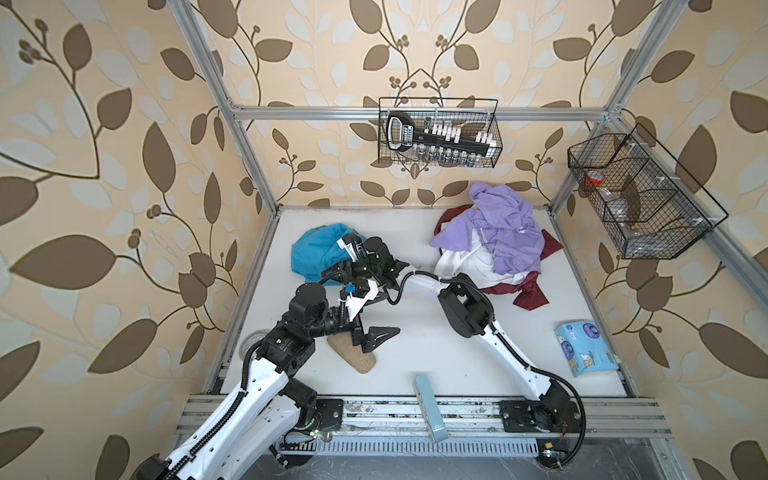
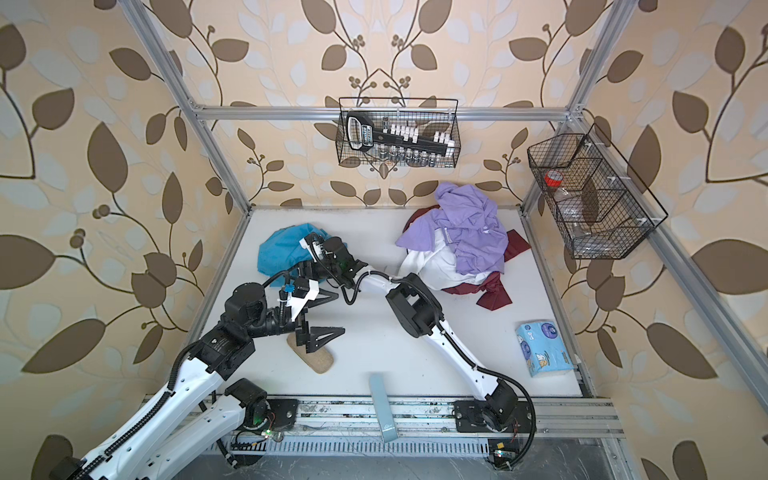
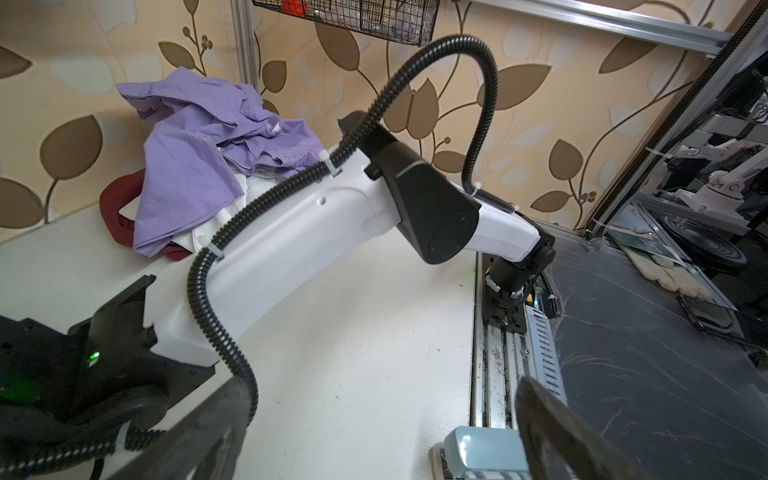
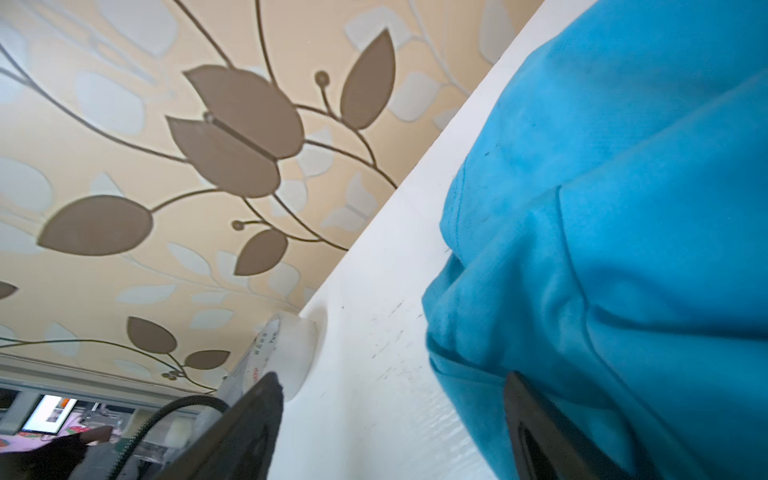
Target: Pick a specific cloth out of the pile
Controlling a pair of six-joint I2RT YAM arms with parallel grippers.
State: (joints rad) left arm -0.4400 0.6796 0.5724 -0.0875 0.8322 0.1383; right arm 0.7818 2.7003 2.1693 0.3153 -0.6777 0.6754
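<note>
The right gripper (image 4: 390,376), jaws apart, has one finger at the edge of the cloth (image 4: 602,249), which lies bunched at ten o'clock on the table (image 1: 436,353), well apart from the pile (image 1: 494,241) at one o'clock. A fold may snag that finger and get dragged along, or the wrist may knock the left gripper (image 3: 382,390), likewise parted, close by at five o'clock. The tabletop is white and scuffed, ringed by leaf-patterned wallpaper (image 1: 124,166), an aluminium frame (image 1: 415,113) and wire baskets (image 1: 438,133) at twelve and two o'clock.

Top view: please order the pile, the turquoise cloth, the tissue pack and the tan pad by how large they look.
1. pile
2. turquoise cloth, partly hidden by the right arm
3. tissue pack
4. tan pad; unsure, since the left gripper covers part
</note>
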